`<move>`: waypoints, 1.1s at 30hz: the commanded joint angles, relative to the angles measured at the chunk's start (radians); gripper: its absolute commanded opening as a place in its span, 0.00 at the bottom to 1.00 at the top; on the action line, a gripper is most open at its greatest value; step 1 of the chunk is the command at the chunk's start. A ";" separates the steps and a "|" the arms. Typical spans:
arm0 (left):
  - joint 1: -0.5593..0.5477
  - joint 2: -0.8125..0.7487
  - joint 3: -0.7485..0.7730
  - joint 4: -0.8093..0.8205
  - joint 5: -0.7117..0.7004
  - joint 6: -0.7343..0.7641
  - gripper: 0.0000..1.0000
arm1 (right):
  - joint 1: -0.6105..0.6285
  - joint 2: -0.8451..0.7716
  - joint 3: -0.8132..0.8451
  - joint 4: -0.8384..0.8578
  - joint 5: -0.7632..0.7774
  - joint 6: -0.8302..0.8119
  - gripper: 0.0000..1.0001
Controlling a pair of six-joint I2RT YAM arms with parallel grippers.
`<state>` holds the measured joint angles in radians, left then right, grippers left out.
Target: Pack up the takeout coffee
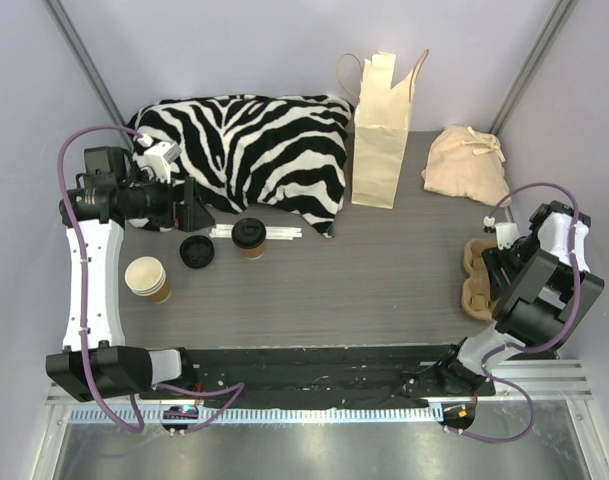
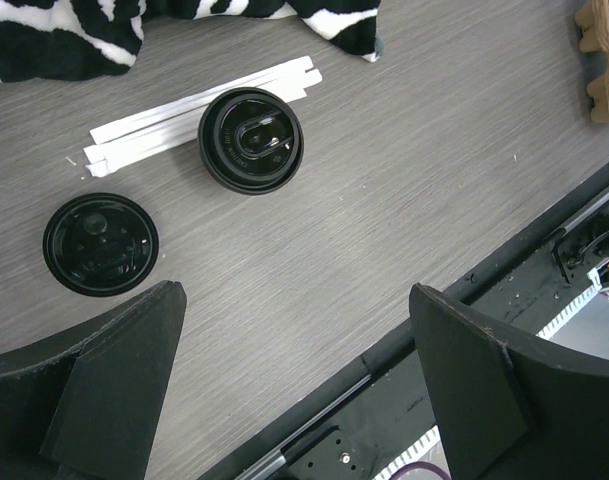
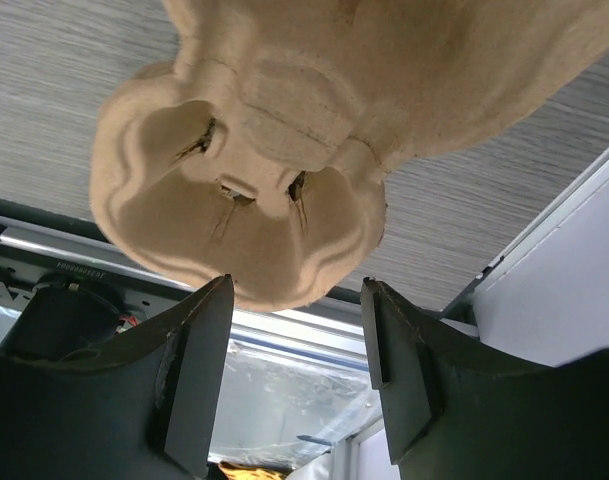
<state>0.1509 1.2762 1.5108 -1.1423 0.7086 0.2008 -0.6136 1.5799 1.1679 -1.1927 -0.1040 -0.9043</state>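
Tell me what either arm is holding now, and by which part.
Left jaws open, empty. Right jaws straddle the rim of the cup carrier; grip cannot be told.

Left arm (image 1: 84, 285): white links, black joints
Right arm (image 1: 539, 295): same white and black
Cables (image 1: 96, 128): lilac, one looped along each arm
Gripper fingers (image 2: 114, 390): matte black wedges

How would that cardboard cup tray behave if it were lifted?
The tray looks like thin moulded pulp, so probably light and fairly stiff. Its matte, rough surface should resist slipping. The thin rim might dent if pinched hard.
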 commanded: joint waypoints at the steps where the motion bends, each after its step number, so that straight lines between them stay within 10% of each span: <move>1: -0.002 -0.015 0.035 0.015 0.029 -0.020 1.00 | -0.005 0.023 -0.028 0.091 0.016 0.019 0.60; 9: -0.005 -0.012 0.019 0.036 0.023 -0.031 1.00 | 0.000 0.173 0.120 0.107 -0.034 0.058 0.27; 18: -0.010 0.002 0.002 0.058 0.022 -0.043 1.00 | 0.121 0.348 0.377 0.076 -0.050 -0.064 0.19; 33: -0.011 -0.041 -0.058 0.069 -0.032 -0.023 1.00 | 0.135 0.209 0.481 -0.264 -0.183 0.025 0.72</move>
<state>0.1440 1.2625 1.4605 -1.1065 0.6815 0.1654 -0.4641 1.8988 1.6421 -1.2911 -0.2146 -0.9054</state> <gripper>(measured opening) 0.996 0.657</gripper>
